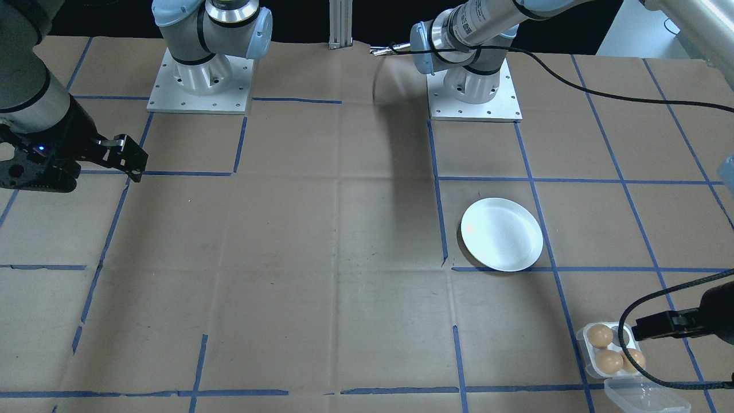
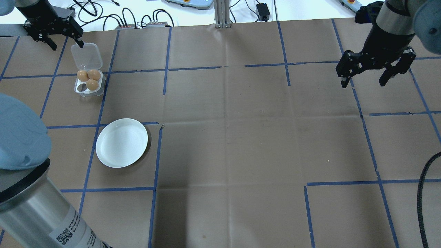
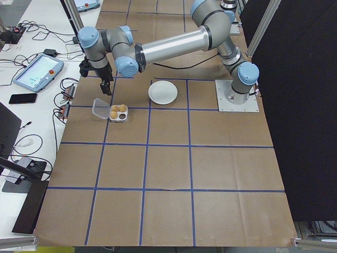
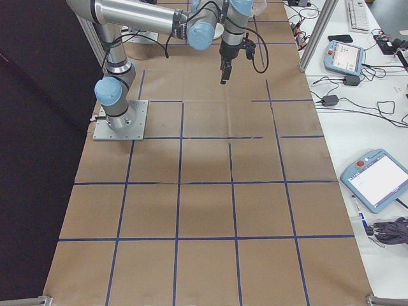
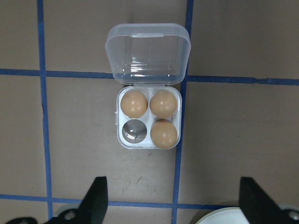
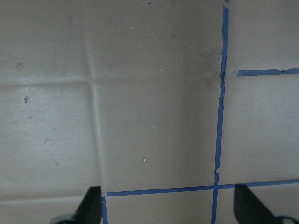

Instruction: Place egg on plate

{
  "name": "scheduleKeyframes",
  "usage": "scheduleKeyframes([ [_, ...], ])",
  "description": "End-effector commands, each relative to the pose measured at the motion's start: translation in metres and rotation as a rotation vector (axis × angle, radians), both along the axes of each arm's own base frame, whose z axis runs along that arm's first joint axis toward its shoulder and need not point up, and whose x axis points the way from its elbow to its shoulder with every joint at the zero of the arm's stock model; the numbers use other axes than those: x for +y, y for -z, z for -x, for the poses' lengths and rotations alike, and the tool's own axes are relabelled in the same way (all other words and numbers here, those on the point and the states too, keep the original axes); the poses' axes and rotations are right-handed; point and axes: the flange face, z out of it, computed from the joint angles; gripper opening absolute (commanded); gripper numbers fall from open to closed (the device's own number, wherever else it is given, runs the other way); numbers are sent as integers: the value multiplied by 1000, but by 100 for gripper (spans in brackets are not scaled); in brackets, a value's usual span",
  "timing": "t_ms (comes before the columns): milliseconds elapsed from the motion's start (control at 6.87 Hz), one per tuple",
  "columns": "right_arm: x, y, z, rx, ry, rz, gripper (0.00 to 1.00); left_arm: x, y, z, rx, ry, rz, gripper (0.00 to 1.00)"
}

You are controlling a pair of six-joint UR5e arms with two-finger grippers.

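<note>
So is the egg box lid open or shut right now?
Open. The clear lid is folded back flat beside the egg box, leaving three eggs and one empty cup exposed.

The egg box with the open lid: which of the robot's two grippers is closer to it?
The left. The left gripper hangs open near the egg box. The right gripper hangs open far across the table, over bare paper.

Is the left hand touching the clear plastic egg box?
Apart. The left wrist view shows the open left hand short of the clear plastic egg box, brown table between.
</note>
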Motion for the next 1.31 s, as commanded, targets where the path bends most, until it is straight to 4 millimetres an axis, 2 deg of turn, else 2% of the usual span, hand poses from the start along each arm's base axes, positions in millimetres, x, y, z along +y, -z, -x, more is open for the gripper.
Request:
scheduleKeyframes([
  [0,0,0,0,0,0,1,100,-6,51,1,18,2,-53,99],
  [291,0,0,0,0,0,-1,100,7,94,4,27,-1,-81,95],
  [728,0,0,0,0,0,-1,100,32,148,2,-38,27,-5,96],
  [873,0,0,0,0,0,-1,100,37,158,-2,-101,53,21,98],
  [1164,0,0,0,0,0,-1,100,43,149,-1,-106,52,28,98],
])
